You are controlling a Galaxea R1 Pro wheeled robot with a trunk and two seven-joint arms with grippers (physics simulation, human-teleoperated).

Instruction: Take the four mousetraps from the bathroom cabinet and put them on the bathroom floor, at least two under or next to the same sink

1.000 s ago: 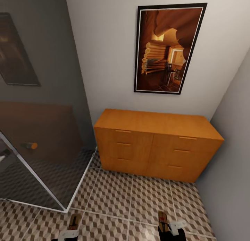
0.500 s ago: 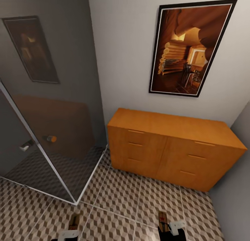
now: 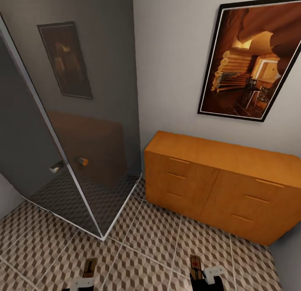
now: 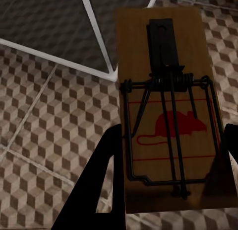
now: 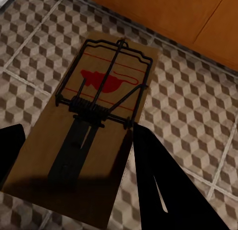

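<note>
Open patterned floor [image 3: 159,240] lies ahead, hemmed by the glass shower enclosure [image 3: 88,157] on one side and the cabinet [image 3: 221,186] against the wall.

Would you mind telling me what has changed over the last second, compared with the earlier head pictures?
Only the camera swung left: the cabinet and framed picture slid right in view, and more of the glass shower enclosure appeared. The left gripper still holds its mousetrap, the right gripper its mousetrap; the drawers remain closed.

Both grippers were cut off by the head view's bottom edge; the cabinet [image 3: 225,186] and framed picture [image 3: 253,60] ran past its right edge.
</note>
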